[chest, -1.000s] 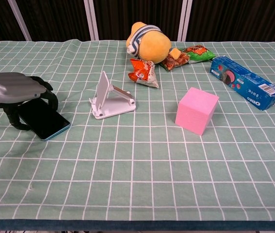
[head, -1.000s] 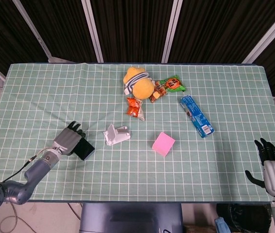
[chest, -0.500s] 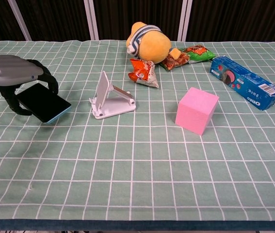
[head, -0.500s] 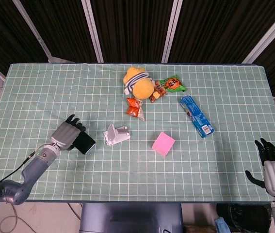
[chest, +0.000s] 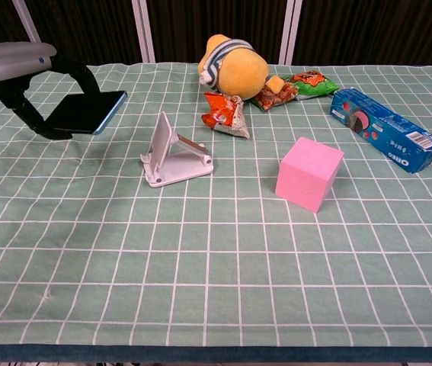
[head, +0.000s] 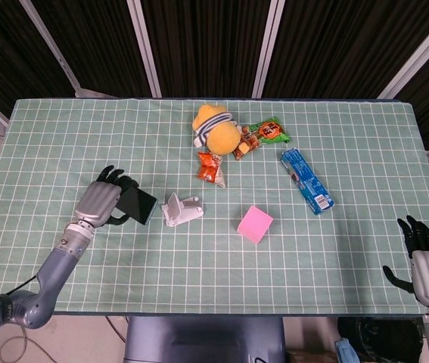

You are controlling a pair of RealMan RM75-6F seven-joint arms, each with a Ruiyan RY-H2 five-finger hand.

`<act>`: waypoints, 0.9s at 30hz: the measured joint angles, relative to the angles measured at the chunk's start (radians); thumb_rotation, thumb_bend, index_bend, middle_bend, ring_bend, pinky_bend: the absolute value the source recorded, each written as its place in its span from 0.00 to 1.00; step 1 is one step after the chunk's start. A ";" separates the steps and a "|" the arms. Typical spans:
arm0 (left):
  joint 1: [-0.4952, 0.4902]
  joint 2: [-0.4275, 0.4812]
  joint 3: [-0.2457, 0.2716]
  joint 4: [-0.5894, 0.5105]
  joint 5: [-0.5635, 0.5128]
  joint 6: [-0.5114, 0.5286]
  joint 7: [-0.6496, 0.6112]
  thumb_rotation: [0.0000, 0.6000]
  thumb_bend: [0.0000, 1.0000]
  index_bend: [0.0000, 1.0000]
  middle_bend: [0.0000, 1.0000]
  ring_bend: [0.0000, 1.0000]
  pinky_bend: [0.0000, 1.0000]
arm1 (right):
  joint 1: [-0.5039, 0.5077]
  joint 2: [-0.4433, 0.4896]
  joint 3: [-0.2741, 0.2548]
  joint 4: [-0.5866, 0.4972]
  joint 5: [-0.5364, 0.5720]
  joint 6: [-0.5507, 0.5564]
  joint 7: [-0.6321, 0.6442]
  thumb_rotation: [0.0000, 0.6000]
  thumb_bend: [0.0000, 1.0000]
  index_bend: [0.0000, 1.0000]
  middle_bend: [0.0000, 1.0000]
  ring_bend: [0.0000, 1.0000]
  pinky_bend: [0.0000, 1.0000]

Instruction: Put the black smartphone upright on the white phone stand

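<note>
Bare surface [chest: 86,198] lies at frame left of the phone stand [chest: 171,152]; snack packet [chest: 226,114] and plush toy [chest: 231,69] crowd just behind it, pink cube [chest: 308,174] to its right.

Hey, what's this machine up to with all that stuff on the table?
The left robot hand holds a black phone in the air, roughly flat, just left of a white phone stand on the green checked tablecloth. The phone is not on the stand yet. The right robot hand sits idle at the table's edge, holding nothing.
</note>
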 measured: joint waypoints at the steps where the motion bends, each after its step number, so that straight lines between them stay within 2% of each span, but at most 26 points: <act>1: 0.006 -0.009 -0.013 -0.012 -0.022 0.009 -0.016 1.00 0.43 0.53 0.54 0.09 0.00 | 0.000 0.000 0.000 0.000 0.000 0.000 0.001 1.00 0.34 0.00 0.00 0.00 0.12; 8: 0.031 -0.051 -0.100 -0.090 -0.170 0.028 -0.145 1.00 0.43 0.53 0.54 0.09 0.00 | 0.000 0.001 0.000 0.001 0.000 -0.002 0.003 1.00 0.34 0.00 0.00 0.00 0.12; 14: 0.039 -0.062 -0.169 -0.147 -0.291 -0.016 -0.261 1.00 0.43 0.53 0.54 0.09 0.00 | 0.001 0.001 0.000 0.000 0.001 -0.002 0.002 1.00 0.34 0.00 0.00 0.00 0.12; 27: 0.032 -0.083 -0.222 -0.143 -0.384 -0.115 -0.405 1.00 0.43 0.53 0.54 0.09 0.00 | 0.000 0.002 0.001 -0.001 0.002 -0.004 0.004 1.00 0.34 0.00 0.00 0.00 0.12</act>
